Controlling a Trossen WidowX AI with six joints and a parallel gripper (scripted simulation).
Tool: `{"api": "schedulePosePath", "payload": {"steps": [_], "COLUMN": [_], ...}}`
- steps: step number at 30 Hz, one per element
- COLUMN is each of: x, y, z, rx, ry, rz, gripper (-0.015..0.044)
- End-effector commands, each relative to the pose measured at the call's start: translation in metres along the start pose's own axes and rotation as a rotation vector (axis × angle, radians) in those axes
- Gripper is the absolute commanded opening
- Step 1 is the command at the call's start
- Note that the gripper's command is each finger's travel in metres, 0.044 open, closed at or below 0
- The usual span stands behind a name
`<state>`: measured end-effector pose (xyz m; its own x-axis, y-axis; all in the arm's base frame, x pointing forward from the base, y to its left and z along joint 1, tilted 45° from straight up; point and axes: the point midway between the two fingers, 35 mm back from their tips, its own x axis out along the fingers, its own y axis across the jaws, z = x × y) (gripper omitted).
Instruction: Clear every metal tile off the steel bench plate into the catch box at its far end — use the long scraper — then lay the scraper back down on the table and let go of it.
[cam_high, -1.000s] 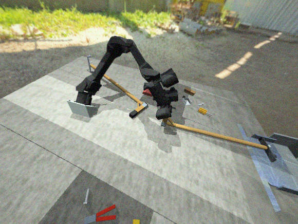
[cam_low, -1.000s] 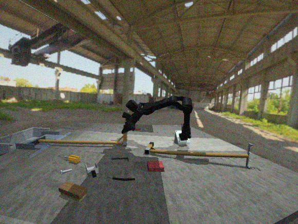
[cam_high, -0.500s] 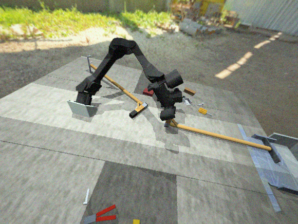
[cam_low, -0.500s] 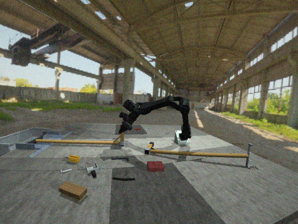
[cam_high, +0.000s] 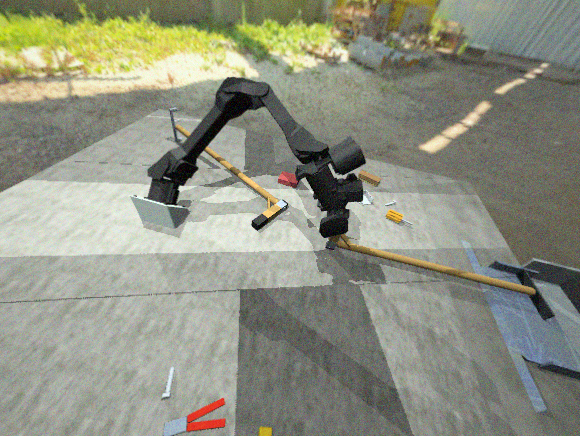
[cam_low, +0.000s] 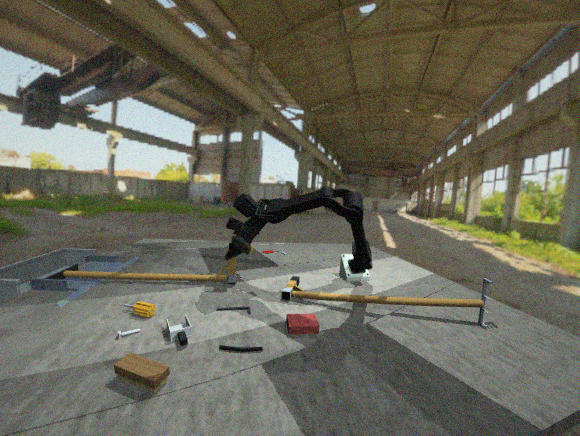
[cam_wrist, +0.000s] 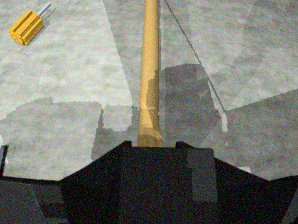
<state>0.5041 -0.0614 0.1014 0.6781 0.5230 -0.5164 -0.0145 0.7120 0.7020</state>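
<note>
My gripper (cam_high: 334, 237) (cam_low: 230, 257) (cam_wrist: 153, 148) is shut on the upright grip at the near end of the long scraper (cam_high: 425, 262) (cam_low: 150, 276) (cam_wrist: 150, 65). Its wooden handle runs out low toward the box side. The scraper's dark blade (cam_high: 543, 304) stands across the far part of the bluish steel plate (cam_high: 520, 327) (cam_low: 106, 265), close to the catch box. The grey-walled catch box (cam_high: 559, 270) (cam_low: 75, 253) is partly cut off at the frame edge. I make out no metal tile on the visible plate; the blade and walls hide part of it.
A second wooden-handled tool (cam_high: 235, 171) (cam_low: 390, 300) with an upright metal end lies beside the arm's base. A red block (cam_high: 288, 179) (cam_low: 302, 324), wooden block (cam_high: 369, 178) (cam_low: 142, 371), yellow-handled screwdriver (cam_high: 394, 216) (cam_low: 144, 309) (cam_wrist: 26, 28) and red-handled pliers (cam_high: 206, 410) also lie around.
</note>
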Motion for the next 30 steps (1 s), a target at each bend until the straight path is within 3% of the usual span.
{"api": "schedulePosePath", "payload": {"steps": [1, 30], "x": [0.003, 0.023], "y": [-0.001, -0.004], "z": [0.007, 0.026], "rx": [0.001, -0.004], "ry": [-0.007, -0.003], "rz": [-0.004, 0.002], "gripper": [0.0, 0.0]}}
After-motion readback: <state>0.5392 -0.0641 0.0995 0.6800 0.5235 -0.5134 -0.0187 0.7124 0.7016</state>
